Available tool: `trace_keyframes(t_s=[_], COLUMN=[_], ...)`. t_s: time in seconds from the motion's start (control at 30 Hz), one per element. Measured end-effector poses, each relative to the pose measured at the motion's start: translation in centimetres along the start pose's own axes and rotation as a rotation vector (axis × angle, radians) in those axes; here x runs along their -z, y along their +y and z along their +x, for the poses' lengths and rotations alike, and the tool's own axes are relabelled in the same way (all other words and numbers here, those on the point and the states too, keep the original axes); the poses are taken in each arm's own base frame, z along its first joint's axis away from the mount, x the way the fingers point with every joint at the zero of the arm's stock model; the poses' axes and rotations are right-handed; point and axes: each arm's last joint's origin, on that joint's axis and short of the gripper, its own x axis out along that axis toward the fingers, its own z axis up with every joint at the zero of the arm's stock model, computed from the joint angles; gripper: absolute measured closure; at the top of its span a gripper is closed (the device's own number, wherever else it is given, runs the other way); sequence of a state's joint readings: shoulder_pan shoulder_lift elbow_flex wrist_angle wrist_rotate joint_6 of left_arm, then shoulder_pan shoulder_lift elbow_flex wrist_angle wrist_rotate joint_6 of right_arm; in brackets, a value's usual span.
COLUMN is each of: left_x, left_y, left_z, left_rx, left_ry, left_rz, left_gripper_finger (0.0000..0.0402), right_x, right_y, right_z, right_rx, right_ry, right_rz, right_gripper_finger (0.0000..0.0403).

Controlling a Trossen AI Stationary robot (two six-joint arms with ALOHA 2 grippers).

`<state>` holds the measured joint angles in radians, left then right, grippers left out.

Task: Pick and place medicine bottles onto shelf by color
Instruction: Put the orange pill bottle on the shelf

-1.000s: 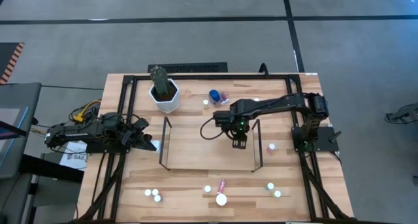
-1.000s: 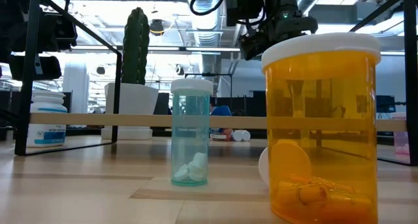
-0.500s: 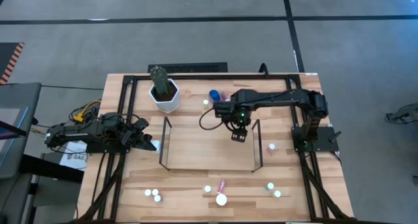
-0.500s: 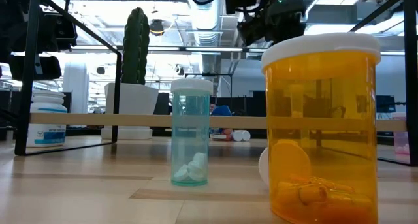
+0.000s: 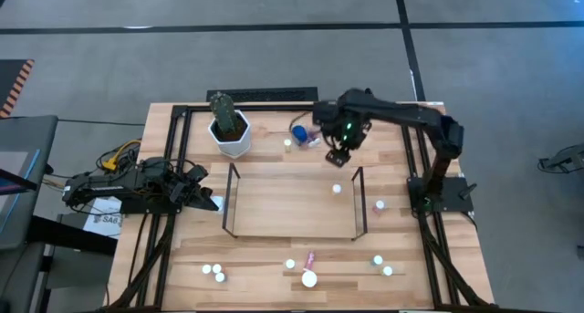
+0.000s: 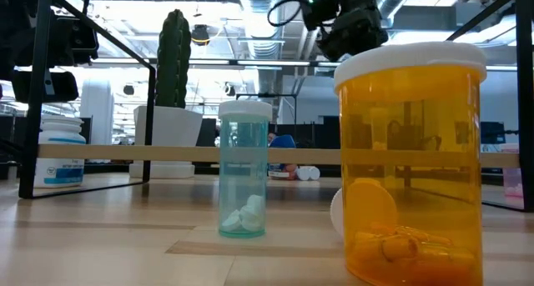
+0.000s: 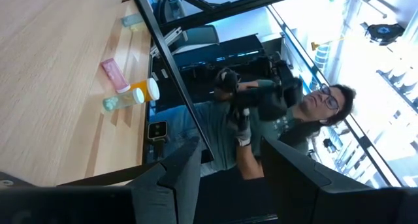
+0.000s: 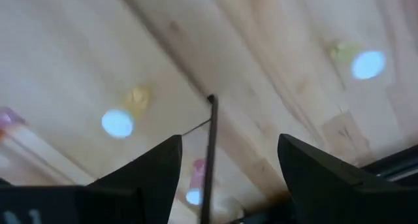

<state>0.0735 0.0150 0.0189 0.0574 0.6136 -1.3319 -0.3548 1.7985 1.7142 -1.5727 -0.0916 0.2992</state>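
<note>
Medicine bottles: one white-capped bottle (image 5: pixel 337 189) now stands on the shelf, right of centre in the high view; it was not visible there half a second ago, when the right gripper hung over that spot.
Other bottles: a blue-capped bottle (image 5: pixel 298 133) lies at upper centre beside the cactus pot (image 5: pixel 231 136); a white-capped one (image 5: pixel 380 204) sits just right of the shelf's right panel; more are strung along the bottom of the table, among them a pink one (image 5: pixel 309 257) and a large white cap (image 5: pixel 309 278).
Low view: an orange bottle (image 6: pixel 410 161) fills the right foreground and a pale teal bottle (image 6: pixel 244 179) stands at centre.
Shelf: light-wood platform (image 5: pixel 274 203) at frame centre, its dark end panels upright.
Right gripper: (image 5: pixel 338 154) has pulled back to upper centre, above the shelf's far edge and near the blue-capped bottle, jaws spread wide and holding nothing; its wrist view shows the shelf's dark end panel and a pink bottle between the fingers.
Left gripper: (image 5: pixel 203 198) parked at the left edge of the table, close to a white bottle; jaws set narrow with nothing between them.
Meaning: one placement looks finished, and most bottles remain off the shelf.
Beyond the table: a person shows in the left wrist view.
</note>
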Motion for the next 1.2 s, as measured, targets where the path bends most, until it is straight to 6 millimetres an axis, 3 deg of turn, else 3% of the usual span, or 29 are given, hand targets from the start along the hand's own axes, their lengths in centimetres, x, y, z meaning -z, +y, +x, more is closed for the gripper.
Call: trace_keyframes(t_s=[0.23,0.4,0.57,0.77,1.2], left_x=[0.0,0.0,0.0,0.0,0.0], left_y=[0.0,0.0,0.0,0.0,0.0], left_z=[0.0,0.0,0.0,0.0,0.0], left_rx=[0.0,0.0,0.0,0.001,0.0], left_ry=[0.0,0.0,0.0,0.0,0.0], left_rz=[0.0,0.0,0.0,0.0,0.0], left_gripper_finger=[0.0257,0.0257,0.0257,0.0257,0.0257], right_x=[0.9,1.5,0.8,0.0,-0.6], right_y=[-4.8,-7.8,-10.2,-11.4,-12.4], right_z=[-2.1,-0.5,2.4,5.2,8.2], right_rx=[0.002,0.009,-0.029,-0.083,-0.087], right_ry=[-0.08,-0.037,-0.039,-0.093,-0.147], right_rz=[0.263,0.358,0.463,0.542,0.613], right_gripper_finger=[0.0126,0.0126,0.0126,0.0126,0.0126])
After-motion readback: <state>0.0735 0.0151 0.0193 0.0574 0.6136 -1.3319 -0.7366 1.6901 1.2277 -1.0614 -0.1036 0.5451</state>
